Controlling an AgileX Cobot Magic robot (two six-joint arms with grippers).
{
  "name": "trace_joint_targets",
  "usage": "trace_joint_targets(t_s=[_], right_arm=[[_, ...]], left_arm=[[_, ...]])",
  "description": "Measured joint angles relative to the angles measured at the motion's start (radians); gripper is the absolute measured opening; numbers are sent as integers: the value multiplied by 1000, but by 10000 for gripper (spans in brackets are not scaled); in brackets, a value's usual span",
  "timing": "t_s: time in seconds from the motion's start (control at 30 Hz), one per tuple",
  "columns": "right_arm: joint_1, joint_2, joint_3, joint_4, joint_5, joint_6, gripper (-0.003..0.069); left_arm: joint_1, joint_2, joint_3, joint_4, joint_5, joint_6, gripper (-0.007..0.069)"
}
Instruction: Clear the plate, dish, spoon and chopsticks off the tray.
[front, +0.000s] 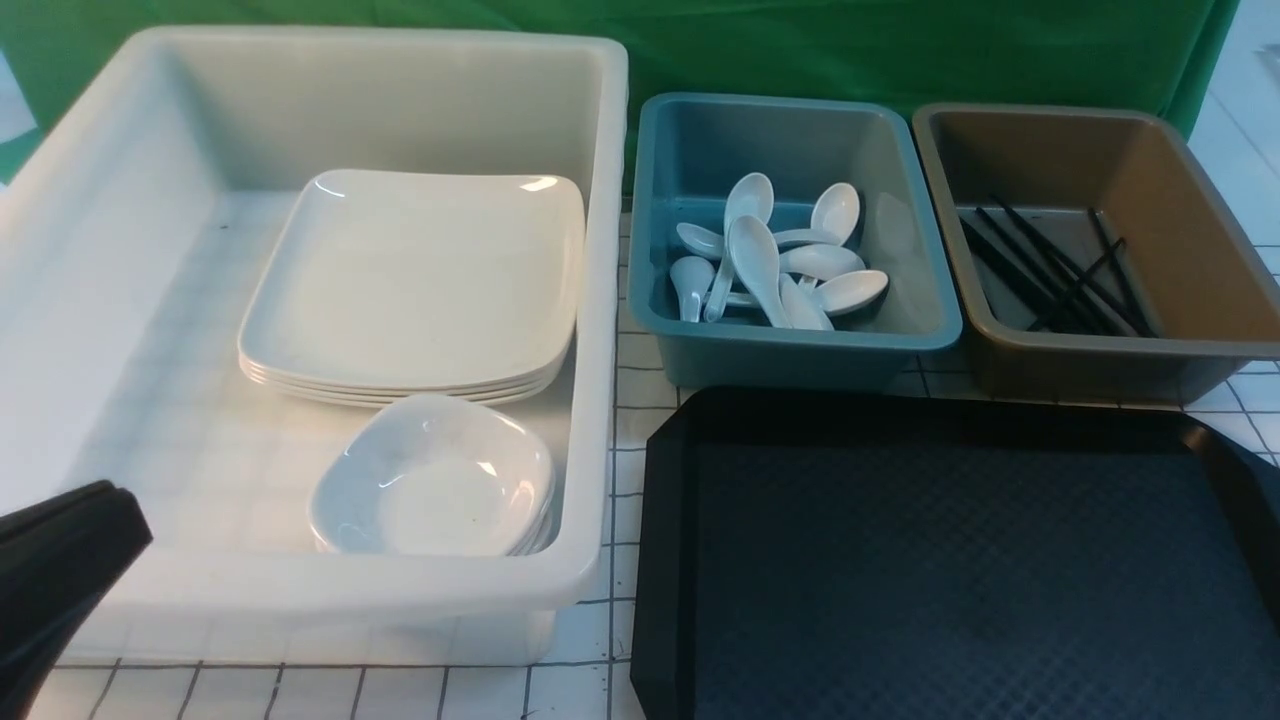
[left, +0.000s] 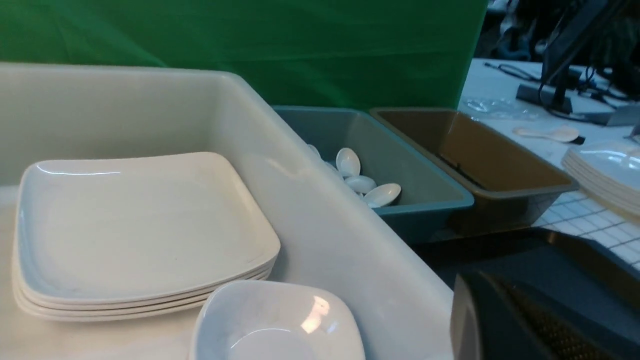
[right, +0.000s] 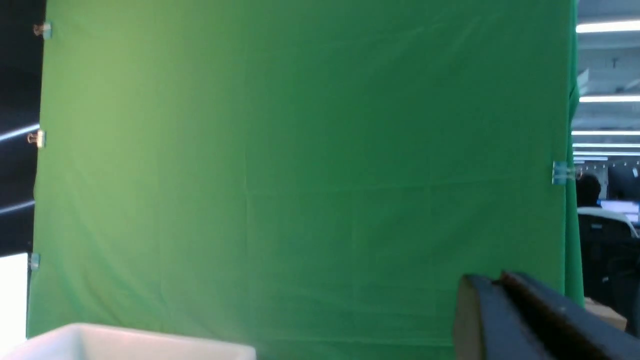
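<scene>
1. Front view: the tray sits bare at the near right, with its near and right edges cut off by the frame. The plate tops a stack in the white tub, with small bowls stacked just in front. Spoons are piled in the blue bin, and chopsticks lie in the brown bin. The left gripper only pokes in at the bottom left corner as a dark wedge, and its fingers look pressed together.
2. Left wrist view: same plate stack and bowls, the latter cut off. The chopsticks are barely a dark line here. The gripper is blurry, so I can't tell much.
3. Right wrist view: mostly green backdrop and a tub corner. The right gripper looks closed and holds nothing.
</scene>
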Motion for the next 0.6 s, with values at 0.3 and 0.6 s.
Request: trace_joint_targets(t_s=[0.3,0.6], right_arm=[[0,0,0,-1,-1,0,104],[0,0,2,-1,-2,0,124]], left_arm=[[0,-12,9,-5,-21,-2,0],[0,-12,9,2,-21,-2,0]])
